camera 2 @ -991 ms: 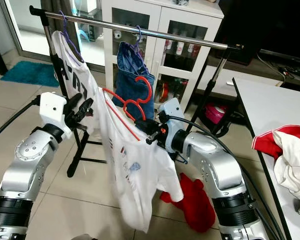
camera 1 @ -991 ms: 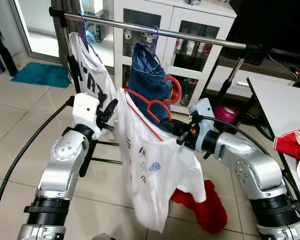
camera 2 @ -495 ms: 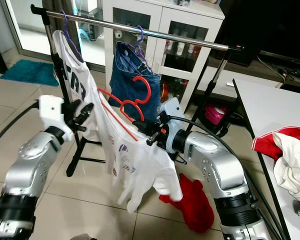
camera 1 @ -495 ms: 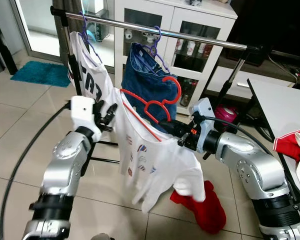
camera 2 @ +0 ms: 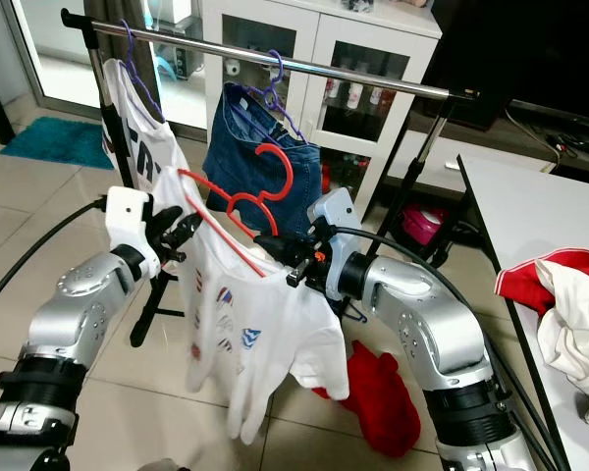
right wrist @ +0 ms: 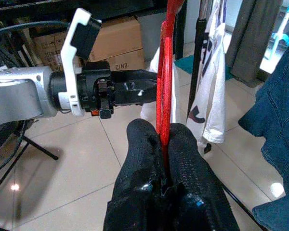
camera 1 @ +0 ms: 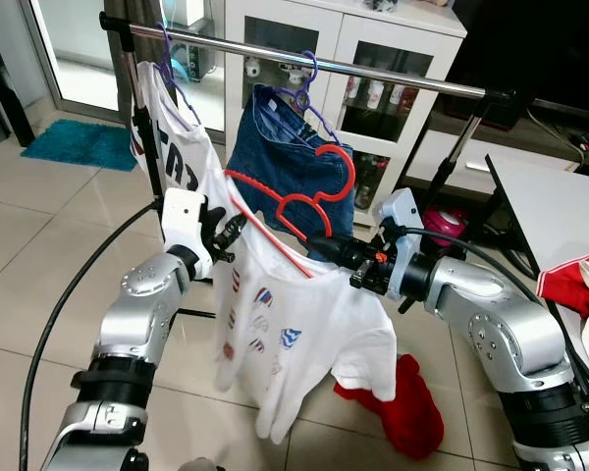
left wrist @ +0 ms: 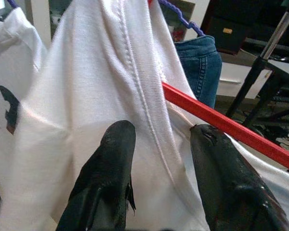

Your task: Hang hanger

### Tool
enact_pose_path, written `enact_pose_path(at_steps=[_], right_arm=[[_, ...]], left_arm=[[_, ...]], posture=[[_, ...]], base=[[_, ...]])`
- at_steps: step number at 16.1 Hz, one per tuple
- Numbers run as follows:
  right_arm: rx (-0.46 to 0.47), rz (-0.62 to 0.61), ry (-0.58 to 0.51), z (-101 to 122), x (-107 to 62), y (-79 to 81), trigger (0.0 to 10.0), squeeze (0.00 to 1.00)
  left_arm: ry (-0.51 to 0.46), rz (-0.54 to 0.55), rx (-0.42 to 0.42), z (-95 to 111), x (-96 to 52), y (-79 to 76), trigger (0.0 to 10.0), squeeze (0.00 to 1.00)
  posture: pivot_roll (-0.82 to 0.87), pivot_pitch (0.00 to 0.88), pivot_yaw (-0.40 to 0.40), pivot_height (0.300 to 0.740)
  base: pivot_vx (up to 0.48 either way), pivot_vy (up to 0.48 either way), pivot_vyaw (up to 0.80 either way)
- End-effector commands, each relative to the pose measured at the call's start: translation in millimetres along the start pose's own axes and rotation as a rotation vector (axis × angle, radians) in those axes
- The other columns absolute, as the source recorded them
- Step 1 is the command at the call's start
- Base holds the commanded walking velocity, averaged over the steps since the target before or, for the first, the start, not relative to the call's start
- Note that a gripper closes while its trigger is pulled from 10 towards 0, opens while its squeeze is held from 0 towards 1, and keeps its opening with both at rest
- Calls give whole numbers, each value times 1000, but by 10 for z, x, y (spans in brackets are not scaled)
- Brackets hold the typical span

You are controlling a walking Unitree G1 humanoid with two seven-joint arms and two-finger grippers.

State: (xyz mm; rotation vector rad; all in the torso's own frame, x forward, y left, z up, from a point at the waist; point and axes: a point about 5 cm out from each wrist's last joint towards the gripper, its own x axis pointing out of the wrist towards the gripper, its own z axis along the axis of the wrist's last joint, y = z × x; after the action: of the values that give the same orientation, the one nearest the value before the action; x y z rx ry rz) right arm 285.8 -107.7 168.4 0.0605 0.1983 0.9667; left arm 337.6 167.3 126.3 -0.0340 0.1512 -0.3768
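- The red plastic hanger (camera 1: 304,201) is up in the air in front of the robot, below the shiny metal clothes rail (camera 1: 314,62). Its hook does not touch the rail.
- A white T-shirt with small red and blue pictures (camera 1: 294,343) hangs from the red hanger.
- The right gripper (camera 1: 326,251) has its two black fingers pressed together on the hanger's thin red bar, near the middle.
- The left gripper (camera 1: 228,231) is at the left side of the T-shirt, by its shoulder. Its black fingers (left wrist: 108,173) are spread apart, with white cloth between them.
- On the rail hang a white shirt with dark letters (camera 1: 172,147) and blue denim clothing (camera 1: 290,162), each on a purple hanger.
- A red cloth (camera 1: 402,412) lies on the tiled floor under the right arm.
- A white cabinet with glass doors (camera 1: 373,59) stands behind the rail.
- More red and white clothes (camera 1: 579,289) lie on the white table (camera 1: 540,206) at the right.
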Motion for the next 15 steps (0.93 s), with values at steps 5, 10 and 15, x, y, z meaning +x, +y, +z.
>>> enact_pose_path(at_steps=[5,10,15], right_arm=[[-14,-3,-30,81,-71,-17,0,0],[-6,-5,-29,68,-69,-26,0,0],[3,-9,-34,62,-62,-32,0,0]], left_arm=[[-13,-22,38,56,65,-46,0,0],[-14,-15,48,47,54,-21,0,0],[-22,-9,41,42,43,12,0,0]], posture=[[-93,0,-136,740],[-90,0,-138,740],[-90,0,-137,740]], base=[[0,0,0],[0,0,0],[0,0,0]])
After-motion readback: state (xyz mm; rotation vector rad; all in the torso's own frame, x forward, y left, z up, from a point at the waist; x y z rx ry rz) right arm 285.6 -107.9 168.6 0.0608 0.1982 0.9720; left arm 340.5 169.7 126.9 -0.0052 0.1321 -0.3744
